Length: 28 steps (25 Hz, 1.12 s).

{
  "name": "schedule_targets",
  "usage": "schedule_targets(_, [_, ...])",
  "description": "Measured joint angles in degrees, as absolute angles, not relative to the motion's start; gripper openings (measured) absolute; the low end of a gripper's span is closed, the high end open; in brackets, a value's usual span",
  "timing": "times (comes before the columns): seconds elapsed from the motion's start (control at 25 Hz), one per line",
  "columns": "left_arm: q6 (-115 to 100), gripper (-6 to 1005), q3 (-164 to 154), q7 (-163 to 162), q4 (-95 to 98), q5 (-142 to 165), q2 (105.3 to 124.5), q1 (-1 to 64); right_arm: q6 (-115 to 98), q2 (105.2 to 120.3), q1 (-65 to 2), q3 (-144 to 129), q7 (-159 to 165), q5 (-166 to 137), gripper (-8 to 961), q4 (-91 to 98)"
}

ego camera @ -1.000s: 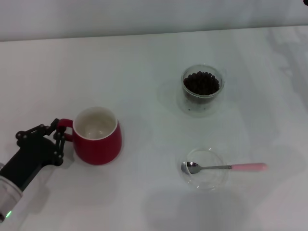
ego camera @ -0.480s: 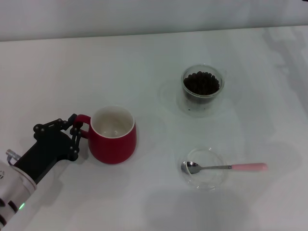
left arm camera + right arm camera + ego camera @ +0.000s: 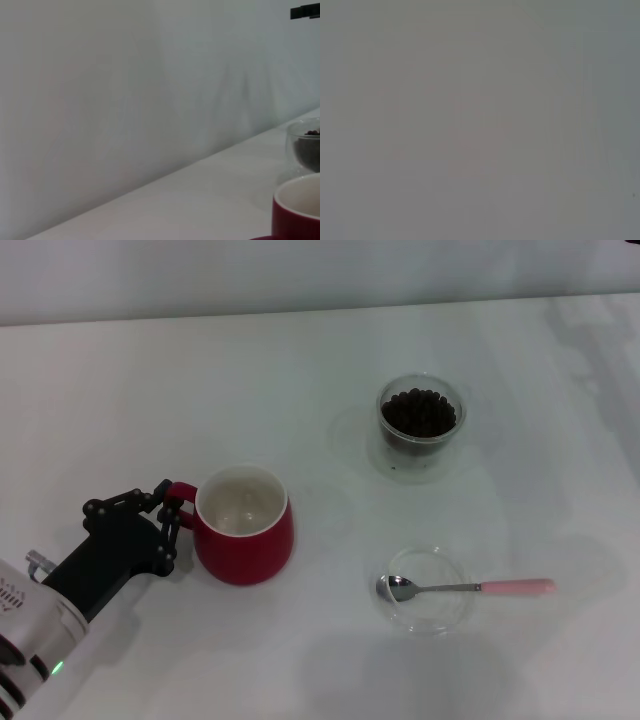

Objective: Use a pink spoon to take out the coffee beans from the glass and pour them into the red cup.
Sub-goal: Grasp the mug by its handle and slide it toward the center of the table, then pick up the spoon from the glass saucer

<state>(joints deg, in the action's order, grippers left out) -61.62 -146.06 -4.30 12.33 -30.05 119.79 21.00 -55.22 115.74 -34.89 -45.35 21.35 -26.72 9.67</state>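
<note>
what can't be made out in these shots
- Right hand: barely in view, a black fingertip at the top right of the left wrist view; the right wrist view shows only a blank grey surface.
- Left hand fingers at the cup handle: head view, the linkage covers them.
- Cup in the left wrist view: cut off by the frame corner.
- Glass there: cut by the edge, beans barely visible.

left gripper [image 3: 170,515]: matte black, with linked finger bars joined by small round pivot pins. behind it a boxy black wrist housing, then a silver-white cylindrical arm segment [image 3: 25,630] with ribbed edge, a small metal stub, and a lit green indicator light.
</note>
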Motion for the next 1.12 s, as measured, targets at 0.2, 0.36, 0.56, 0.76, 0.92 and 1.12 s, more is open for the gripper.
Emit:
schedule_targets(0.2, [-61.6,131,-146.4,-4.2,12.3,-29.5,119.80,20.8,-55.3,115.74,-34.9,-45.4,21.4,-26.7,865,9.7])
schedule_targets(0.36, [-61.5,143,-146.4,-3.9,12.4,-29.5,119.80,20.3,-55.3,115.72,-34.9,-45.3,21.4,-26.7,865,9.7])
schedule_targets(0.56, [-61.9,310,-146.4,-3.9,12.7,-29.5,119.79,19.4,-55.3,115.62,-34.7,-45.4,21.4,-26.7,865,9.8])
schedule_targets(0.76, [-62.0,491,-146.4,-3.8,13.7,-29.8,119.71,17.8,-55.3,115.59,-34.4,-45.4,21.4,-26.7,865,10.0])
schedule_targets(0.92, [-62.9,572,-146.4,-3.8,13.9,-29.9,119.68,16.5,-55.3,115.51,-34.4,-45.4,21.4,-26.7,865,10.0])
schedule_targets(1.12, [-68.7,599,-146.0,-4.2,13.5,-30.1,119.46,13.3,-55.3,115.49,-34.4,-45.4,21.4,-26.7,864,10.0])
